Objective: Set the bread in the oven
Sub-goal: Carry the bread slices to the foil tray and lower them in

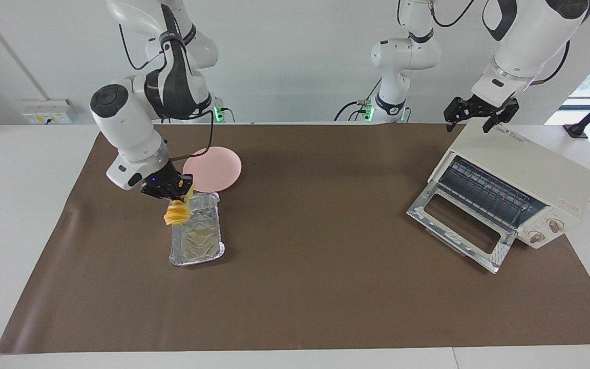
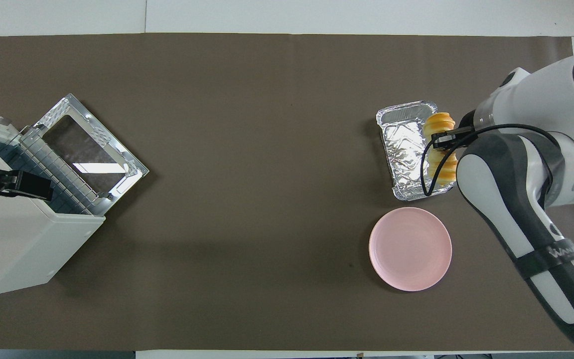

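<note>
So the right arm's two-finger gripper is clamped on the small golden yellow-orange ridged bread loaf, pinching it around the middle so both ends stick out past the fingers. The bread is up in the air, over the edge of the crinkled silver foil tray that faces the right arm's end of the table. From overhead the loaf covers that long rim of the tray, lying lengthwise along it. I can't tell if the bread touches the foil; it looks lifted clear.

The round pink plate sits bare on the brown mat, just beside the tray and nearer to the robots.

Well apart, toward the left arm's end of the table, there's the cream-white boxy toaster oven, turned at an angle. Its glass drop-down door with the shiny metal frame hangs open, the wire rack shows inside, and two knobs are on the front panel.

The left arm's gripper waits over the top edge of the oven, fingers spread wide with nothing in them.
</note>
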Controlling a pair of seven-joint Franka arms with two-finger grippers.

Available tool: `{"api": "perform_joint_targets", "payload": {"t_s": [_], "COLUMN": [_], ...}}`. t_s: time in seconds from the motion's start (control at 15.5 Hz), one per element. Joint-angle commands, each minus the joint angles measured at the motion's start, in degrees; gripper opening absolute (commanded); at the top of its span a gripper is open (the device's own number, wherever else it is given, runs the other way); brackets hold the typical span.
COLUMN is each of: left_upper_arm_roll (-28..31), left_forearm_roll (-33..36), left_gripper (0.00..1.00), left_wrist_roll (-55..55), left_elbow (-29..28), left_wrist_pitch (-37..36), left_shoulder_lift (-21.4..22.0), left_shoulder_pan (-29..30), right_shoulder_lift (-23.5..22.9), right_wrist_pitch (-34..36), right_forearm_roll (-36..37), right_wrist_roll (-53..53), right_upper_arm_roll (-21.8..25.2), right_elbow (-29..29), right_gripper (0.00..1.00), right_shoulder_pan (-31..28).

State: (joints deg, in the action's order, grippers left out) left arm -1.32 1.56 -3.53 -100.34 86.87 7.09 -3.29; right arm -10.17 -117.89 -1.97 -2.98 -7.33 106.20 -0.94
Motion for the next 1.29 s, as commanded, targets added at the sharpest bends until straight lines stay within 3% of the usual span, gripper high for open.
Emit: {"api": "perform_joint_targets", "payload": {"t_s": [0.0,0.19,0.45,0.78,0.84,0.91,0.97,1.23], "left_upper_arm_roll": [-0.2,-0.2,-0.2,-0.2,-0.2,-0.2,-0.2,-0.2], "left_forearm_roll": [0.4,0.4,0.4,0.4,0.4,0.4,0.4,0.4], "left_gripper": [1.0,1.0,1.0,1.0,1.0,1.0,1.0,1.0], "left_wrist_roll": [0.5,0.5,0.5,0.5,0.5,0.5,0.5,0.5], "left_elbow": [-0.2,-0.2,-0.2,-0.2,-0.2,-0.2,-0.2,-0.2], "left_wrist_pitch": [-0.1,0.0,0.0,0.0,0.0,0.0,-0.1,0.0], "left_shoulder_lift": [0.6,0.6,0.6,0.6,0.6,0.6,0.6,0.6], "left_shoulder_pan": [0.3,0.3,0.3,0.3,0.3,0.3,0.3,0.3], "right_shoulder_lift": [-4.1,-6.8,-7.1,-7.7,-7.8,-7.8,-7.8,-7.5], "right_wrist_pitch": [-3.1,-6.7,-14.5,-14.9,-14.9,-14.8,-14.5,-11.0], "right_forearm_roll": [2.4,2.5,2.6,2.5,2.5,2.5,2.5,2.6], "right_wrist_roll": [-1.1,-0.2,0.4,0.6,0.5,0.5,0.4,-0.4], "right_upper_arm_roll": [-0.3,-0.2,-0.2,-0.2,-0.2,-0.2,-0.1,0.1], "right_elbow": [-1.9,-1.1,5.8,6.2,6.0,5.8,5.2,2.7], "right_gripper": [0.0,0.0,0.0,0.0,0.35,0.87,0.99,1.0], "right_shoulder_pan": [0.7,3.8,3.7,3.1,3.0,2.8,2.7,0.5]}}
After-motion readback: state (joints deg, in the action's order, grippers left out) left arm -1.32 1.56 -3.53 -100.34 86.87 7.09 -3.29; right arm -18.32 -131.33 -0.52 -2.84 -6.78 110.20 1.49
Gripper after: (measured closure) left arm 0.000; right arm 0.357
